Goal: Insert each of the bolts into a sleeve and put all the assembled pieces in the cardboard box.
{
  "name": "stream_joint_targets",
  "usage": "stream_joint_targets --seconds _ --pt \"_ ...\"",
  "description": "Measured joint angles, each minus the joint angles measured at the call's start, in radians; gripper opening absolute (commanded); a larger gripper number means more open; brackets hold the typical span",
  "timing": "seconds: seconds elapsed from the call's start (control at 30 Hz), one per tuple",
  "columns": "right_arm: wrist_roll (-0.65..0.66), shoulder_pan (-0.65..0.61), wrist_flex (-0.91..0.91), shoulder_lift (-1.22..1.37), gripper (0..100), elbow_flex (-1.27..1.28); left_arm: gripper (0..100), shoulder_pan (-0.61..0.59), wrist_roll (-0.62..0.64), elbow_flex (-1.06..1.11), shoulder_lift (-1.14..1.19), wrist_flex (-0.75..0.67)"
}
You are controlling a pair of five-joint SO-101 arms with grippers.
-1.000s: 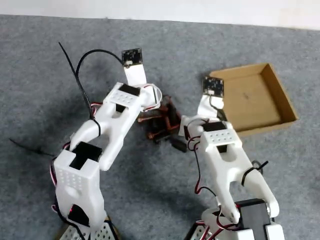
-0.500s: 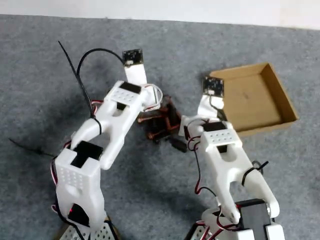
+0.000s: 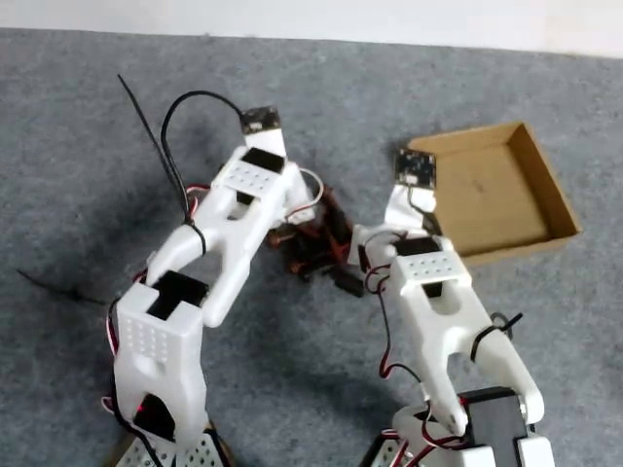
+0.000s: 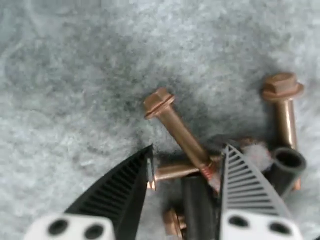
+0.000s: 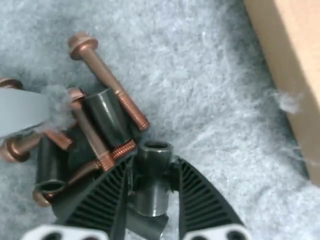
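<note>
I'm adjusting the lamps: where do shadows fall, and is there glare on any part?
High view: soft shadows on the carpet beside both arms, no glare. Left wrist view: shadow pools around the bolts under the open left end effector. Right wrist view: the sleeve in the right end effector has only a faint sheen.

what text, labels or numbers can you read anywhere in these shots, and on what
None readable. The cardboard box is plain; the bolts and the sleeve show no markings; any print on the circuit board at the right wrist is too small to read.
</note>
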Motion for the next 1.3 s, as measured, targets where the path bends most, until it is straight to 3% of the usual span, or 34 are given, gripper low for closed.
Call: stream_joint_targets --seconds 0.27,0.63,1.3 --pt "0.0 0.0 0.0 0.0 0.5 0.0 21 -0.023 0.097 0.0 0.0 0.005" --pt "0.0 0.0 0.0 0.0 0.5 0.0 21 -0.021 0.1 -0.002 0.017 0.005" --pt "0.0 0.0 0.0 0.0 0.5 0.0 21 -0.031 0.1 -0.238 0.212 0.081"
